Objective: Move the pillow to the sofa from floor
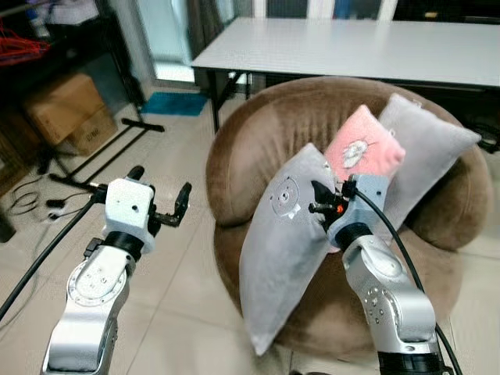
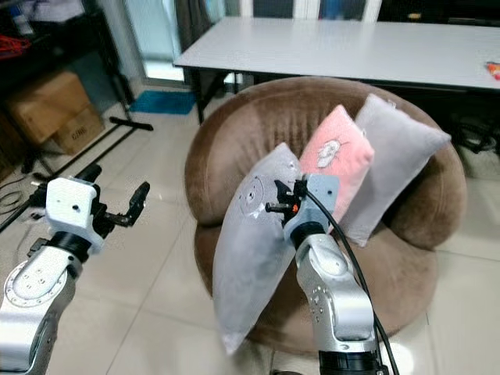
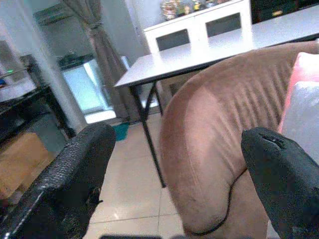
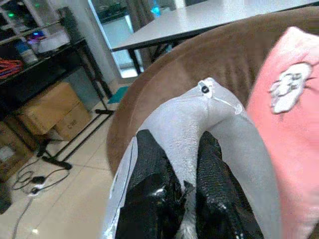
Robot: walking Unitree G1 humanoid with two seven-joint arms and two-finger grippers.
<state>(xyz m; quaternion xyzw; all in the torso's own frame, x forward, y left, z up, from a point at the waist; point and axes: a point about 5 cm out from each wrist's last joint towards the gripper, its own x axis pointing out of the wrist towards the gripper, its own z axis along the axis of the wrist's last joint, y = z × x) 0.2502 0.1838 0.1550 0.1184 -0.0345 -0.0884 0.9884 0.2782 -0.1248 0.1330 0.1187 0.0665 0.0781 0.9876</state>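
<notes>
Your right gripper pinches the grey pillow by its top edge, so it hangs clear at the sofa's 7 o'clock; left gripper waits wide.

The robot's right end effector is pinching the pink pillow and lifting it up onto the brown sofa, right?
Not quite. The right end effector is pinching the grey pillow, not the pink pillow, which already leans on the brown sofa. The right wrist view shows the black fingers clamped on grey fabric.
</notes>
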